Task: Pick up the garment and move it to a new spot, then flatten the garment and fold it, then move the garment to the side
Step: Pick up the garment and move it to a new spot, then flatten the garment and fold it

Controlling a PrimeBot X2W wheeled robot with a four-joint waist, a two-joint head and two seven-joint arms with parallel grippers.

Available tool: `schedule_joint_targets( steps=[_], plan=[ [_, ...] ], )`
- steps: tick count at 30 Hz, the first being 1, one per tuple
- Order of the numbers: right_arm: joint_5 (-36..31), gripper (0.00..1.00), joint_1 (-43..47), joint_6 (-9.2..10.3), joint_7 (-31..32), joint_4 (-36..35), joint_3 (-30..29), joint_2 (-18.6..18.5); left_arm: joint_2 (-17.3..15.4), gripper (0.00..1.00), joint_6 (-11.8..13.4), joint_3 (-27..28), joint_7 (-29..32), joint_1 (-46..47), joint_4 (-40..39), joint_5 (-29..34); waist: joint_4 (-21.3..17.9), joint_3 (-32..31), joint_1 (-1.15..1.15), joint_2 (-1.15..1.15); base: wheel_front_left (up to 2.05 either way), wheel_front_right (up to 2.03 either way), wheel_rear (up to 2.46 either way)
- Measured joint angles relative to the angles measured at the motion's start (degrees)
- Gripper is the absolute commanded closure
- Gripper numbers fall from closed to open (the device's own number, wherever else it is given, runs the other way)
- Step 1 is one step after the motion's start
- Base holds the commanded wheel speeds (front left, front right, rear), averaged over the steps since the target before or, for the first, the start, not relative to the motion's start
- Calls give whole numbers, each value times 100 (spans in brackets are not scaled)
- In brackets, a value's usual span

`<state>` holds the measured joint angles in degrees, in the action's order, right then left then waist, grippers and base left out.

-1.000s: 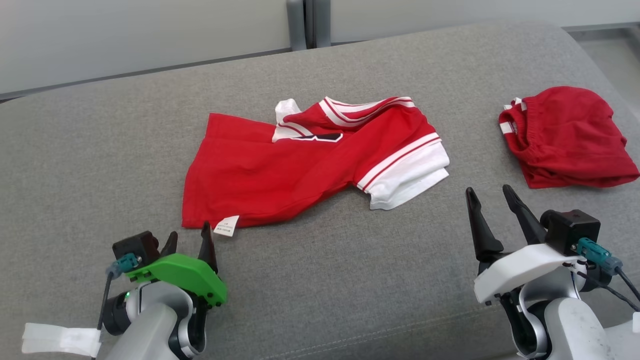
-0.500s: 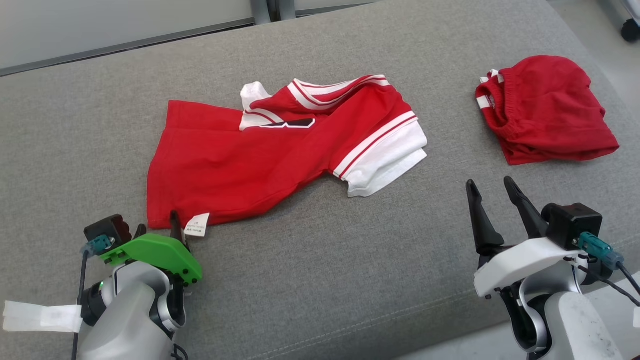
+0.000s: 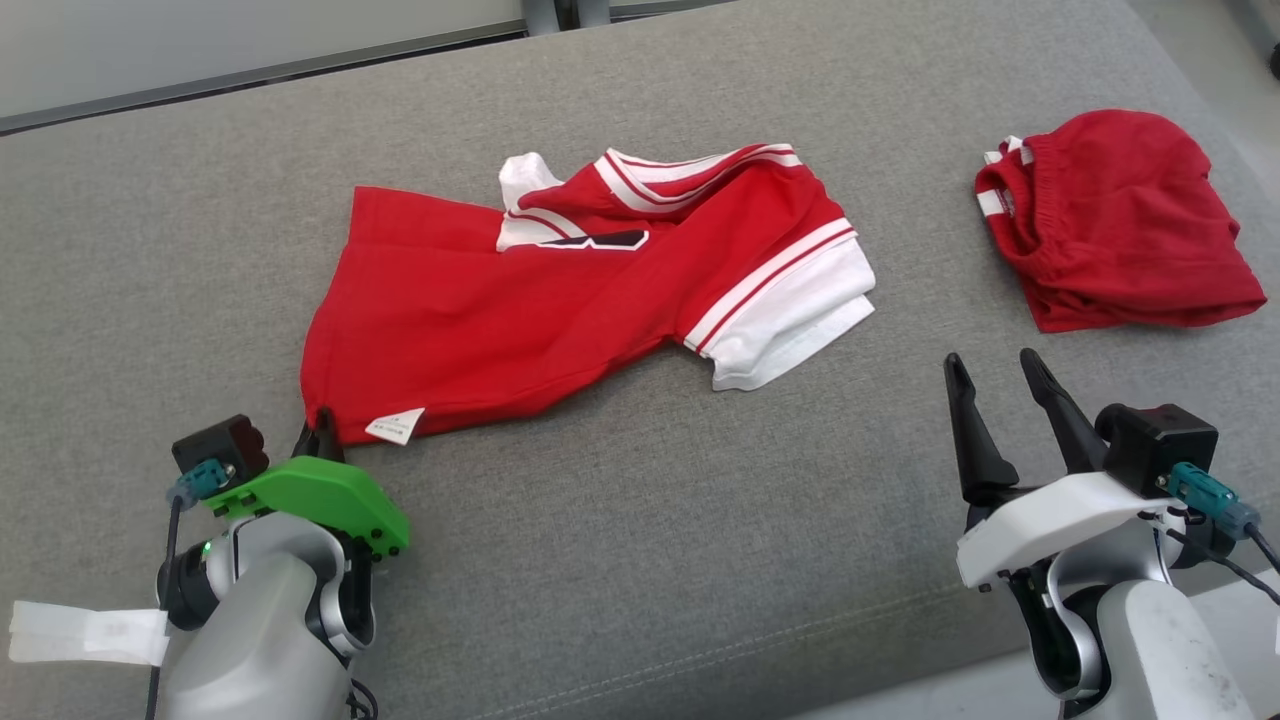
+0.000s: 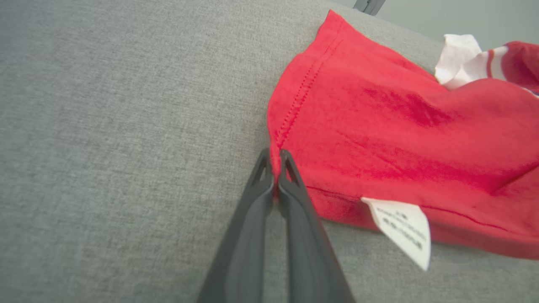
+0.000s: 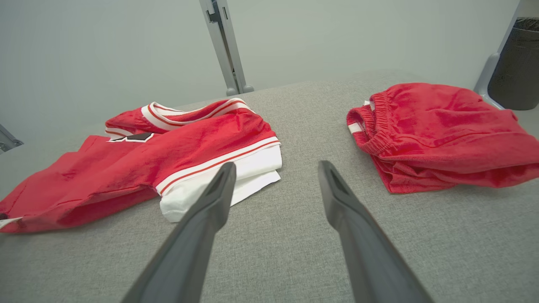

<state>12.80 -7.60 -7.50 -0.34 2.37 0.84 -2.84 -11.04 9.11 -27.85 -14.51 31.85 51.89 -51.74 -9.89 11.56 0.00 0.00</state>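
**Left gripper pinches the near hem corner of the shirt**

You have the left gripper point(image 4: 274, 163) clamped on the red shirt point(image 3: 560, 300), at the hem corner that lies nearest to the robot on its left side. In the left wrist view the two fingers meet with a thin edge of red cloth between them, near the white label point(image 4: 400, 229). The shirt lies crumpled on the grey cushion point(image 3: 640, 560), about in the middle of it.

From the pinched corner the shirt stretches away forward and to the right. Its long axis runs from this corner toward the white sleeve point(image 3: 800, 330). A lift from here will probably drag the rest of the cloth behind it.

The right gripper point(image 3: 989, 358) is spread wide and holds nothing. It stands well apart from the shirt, and the sleeve is the part nearest to it. The red shorts point(image 3: 1110, 220) lie further to the right, apart from the shirt, so take care not to pull the shirt over them.
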Motion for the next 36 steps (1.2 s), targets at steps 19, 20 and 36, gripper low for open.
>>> schedule_joint_targets(
  steps=[19, 20, 36],
  plan=[
    [66, 0, 2, 0, 185, 417, -232, 0, 5, 100, 426, 811, -52, -1557, -1811, 876, 655, -138, 0, 0, 0, 0, 0],
    [73, 0, -14, 0, 183, 495, -249, 1, 33, 100, 422, 825, -52, -1572, -1812, 902, 672, -139, 0, 0, 0, 0, 0],
    [-134, 0, -1407, 0, 48, 2998, -567, -334, 137, 0, 249, 957, -52, -1555, -2638, 1774, 1250, -75, 0, 0, 0, 0, 0]
  ],
)
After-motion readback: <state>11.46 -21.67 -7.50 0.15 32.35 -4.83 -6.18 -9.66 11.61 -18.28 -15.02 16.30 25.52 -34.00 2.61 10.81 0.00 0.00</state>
